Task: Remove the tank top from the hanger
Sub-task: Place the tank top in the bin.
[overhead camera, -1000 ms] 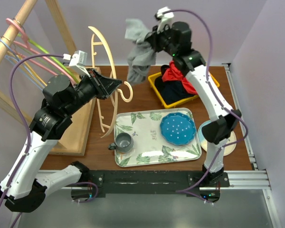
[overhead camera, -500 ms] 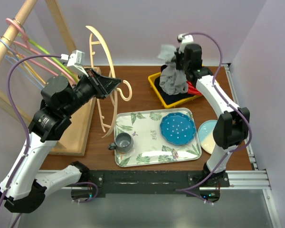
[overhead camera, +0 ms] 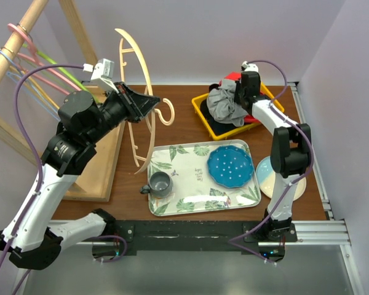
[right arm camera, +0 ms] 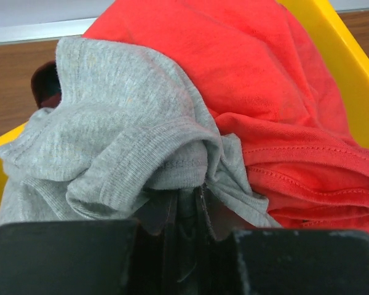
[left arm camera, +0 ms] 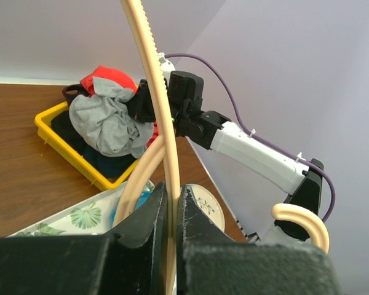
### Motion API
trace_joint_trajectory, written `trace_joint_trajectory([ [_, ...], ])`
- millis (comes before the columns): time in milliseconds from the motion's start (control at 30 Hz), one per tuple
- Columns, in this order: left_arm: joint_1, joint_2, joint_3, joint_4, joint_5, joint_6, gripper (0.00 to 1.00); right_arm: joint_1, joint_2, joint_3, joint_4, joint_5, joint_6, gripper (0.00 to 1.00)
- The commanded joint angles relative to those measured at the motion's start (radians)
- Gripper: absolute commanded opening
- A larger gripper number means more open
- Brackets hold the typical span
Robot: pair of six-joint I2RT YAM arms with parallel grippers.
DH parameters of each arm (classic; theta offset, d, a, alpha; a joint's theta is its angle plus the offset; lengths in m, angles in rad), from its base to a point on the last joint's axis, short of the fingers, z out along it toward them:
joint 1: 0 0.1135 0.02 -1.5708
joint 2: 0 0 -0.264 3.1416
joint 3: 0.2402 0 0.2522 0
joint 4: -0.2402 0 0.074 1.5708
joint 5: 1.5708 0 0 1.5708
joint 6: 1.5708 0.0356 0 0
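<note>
On the left, the left arm reaches up and forward from its base, elbow bent, beside the wooden A-frame rack (overhead camera: 101, 169) of coloured hangers. The left gripper (left arm camera: 170, 200) is clamped tight on the cream curved plastic hanger (left arm camera: 149, 67) and holds it high above the table, roughly upright, with its hook toward the middle. The hanger is bare, with no cloth on it.

In the middle, the leaf-patterned tray (overhead camera: 190, 206) lies on the table, with neither arm over it.

On the right, the right arm stretches out to the far corner, with its wrist dipped into the yellow plastic bin (right arm camera: 344, 67). The grey ribbed tank top (right arm camera: 123, 117) lies bunched in that bin, on top of a red garment (right arm camera: 277, 80) and well apart from the hanger. The right gripper (right arm camera: 186, 196) has its jaws narrow, and a fold of the grey cloth sits pinched between them.

By my judgement the removal itself is done, and the step in hand is dropping the top into the bin. The next move calls for the right jaws to open wide enough to free that fold. The wrist should then lift straight up so the ribbed cloth does not snag on a finger and trail out over the rim. The left arm need only hold the hanger steady until then.
</note>
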Motion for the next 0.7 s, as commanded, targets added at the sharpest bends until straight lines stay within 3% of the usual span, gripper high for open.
trace_joint_trajectory([
  [0, 0.007, 0.008, 0.036, 0.066, -0.001, 0.001, 0.0, -0.022, 0.055, 0.083, -0.105, 0.028, 0.03, 0.27],
  [200, 0.005, 0.079, 0.045, 0.13, -0.03, -0.01, 0.0, -0.008, -0.02, 0.204, -0.26, 0.014, 0.087, 0.66],
  [300, 0.024, 0.126, 0.048, 0.185, -0.018, -0.059, 0.0, -0.008, -0.074, 0.239, -0.303, -0.037, 0.125, 0.77],
  [533, 0.128, 0.176, -0.027, 0.398, -0.009, -0.307, 0.0, 0.006, -0.2, 0.235, -0.345, -0.112, 0.18, 0.84],
  [667, 0.134, 0.188, -0.05, 0.515, -0.119, -0.406, 0.0, 0.032, -0.329, 0.12, -0.213, -0.282, 0.229, 0.86],
])
